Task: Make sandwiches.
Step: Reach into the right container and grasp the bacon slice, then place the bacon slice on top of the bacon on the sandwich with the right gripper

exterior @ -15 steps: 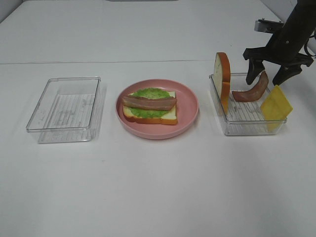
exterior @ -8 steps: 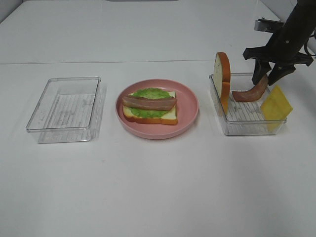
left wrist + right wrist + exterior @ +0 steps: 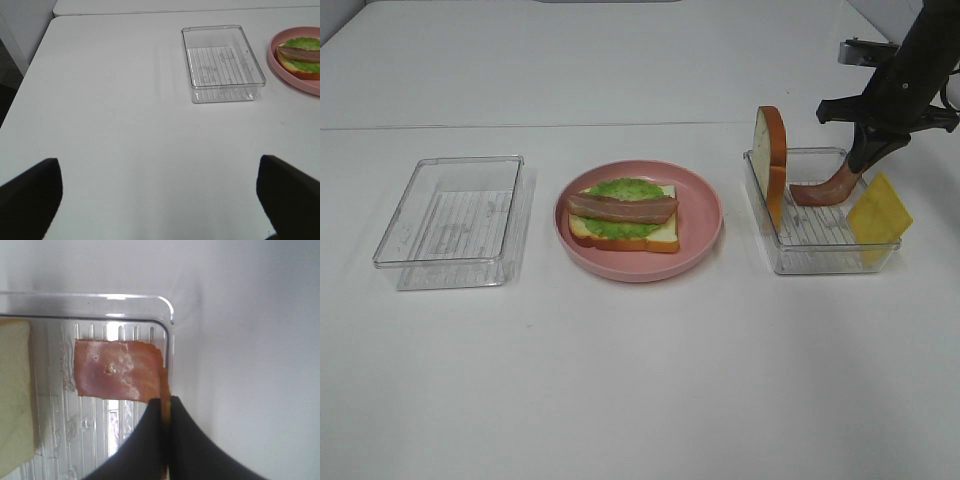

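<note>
On the pink plate (image 3: 705, 235) lies the part-built sandwich (image 3: 624, 216): a white bread slice, green lettuce and one bacon strip. It also shows in the left wrist view (image 3: 299, 55). In the right clear tray (image 3: 820, 240) an upright bread slice (image 3: 771, 160) leans at the left end and a yellow cheese square (image 3: 879, 212) at the right. My right gripper (image 3: 865, 160) is shut on the upper end of a second bacon strip (image 3: 825, 189), (image 3: 117, 370) inside that tray. My left gripper (image 3: 160, 200) is open and empty over bare table.
An empty clear tray (image 3: 452, 212), also in the left wrist view (image 3: 222, 62), stands left of the plate. The white table's left edge (image 3: 30, 75) drops off beside my left gripper. A table seam (image 3: 520, 126) runs behind the trays.
My right gripper's fingers, spread wide over the bacon strip in the tray, have closed onto its upper end. The plate, sandwich and left tray have not moved.
</note>
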Controlling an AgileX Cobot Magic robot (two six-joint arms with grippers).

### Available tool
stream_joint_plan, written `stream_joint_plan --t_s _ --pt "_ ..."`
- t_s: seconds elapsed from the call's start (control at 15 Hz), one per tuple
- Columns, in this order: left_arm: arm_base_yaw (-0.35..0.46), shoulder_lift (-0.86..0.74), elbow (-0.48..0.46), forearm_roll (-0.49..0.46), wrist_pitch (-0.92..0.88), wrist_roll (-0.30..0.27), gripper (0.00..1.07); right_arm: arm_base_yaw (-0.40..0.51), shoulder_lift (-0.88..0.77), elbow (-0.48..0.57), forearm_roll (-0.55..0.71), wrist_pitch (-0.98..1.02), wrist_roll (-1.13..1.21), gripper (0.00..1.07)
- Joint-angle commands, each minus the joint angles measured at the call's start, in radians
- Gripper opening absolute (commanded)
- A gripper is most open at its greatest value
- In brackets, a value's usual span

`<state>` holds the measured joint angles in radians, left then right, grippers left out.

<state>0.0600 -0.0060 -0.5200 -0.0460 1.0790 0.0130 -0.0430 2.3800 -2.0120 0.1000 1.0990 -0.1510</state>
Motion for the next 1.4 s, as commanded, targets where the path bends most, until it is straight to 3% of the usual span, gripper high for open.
stream_joint_plan --t_s 0.07,0.53,0.87,1.13,1.4 --pt "0.004 -0.014 0.003 0.003 -0.004 0.002 0.98 -0.004 -0.002 -0.003 0.006 0.004 -0.004 0.00" --pt "0.004 -0.014 0.003 0.006 -0.004 0.002 0.98 -0.004 -0.101 -0.003 0.006 0.018 0.049 0.00" --pt "0.004 -0.014 0.003 0.011 -0.004 0.001 0.98 -0.003 -0.257 -0.003 0.022 0.047 0.131 0.00" --pt "0.004 -0.014 0.003 0.014 -0.004 0.001 0.98 0.010 -0.373 -0.003 0.193 0.038 0.146 0.00" --pt "0.004 -0.014 0.003 0.014 -0.004 0.001 0.98 0.169 -0.386 -0.003 0.302 -0.006 0.125 0.00"
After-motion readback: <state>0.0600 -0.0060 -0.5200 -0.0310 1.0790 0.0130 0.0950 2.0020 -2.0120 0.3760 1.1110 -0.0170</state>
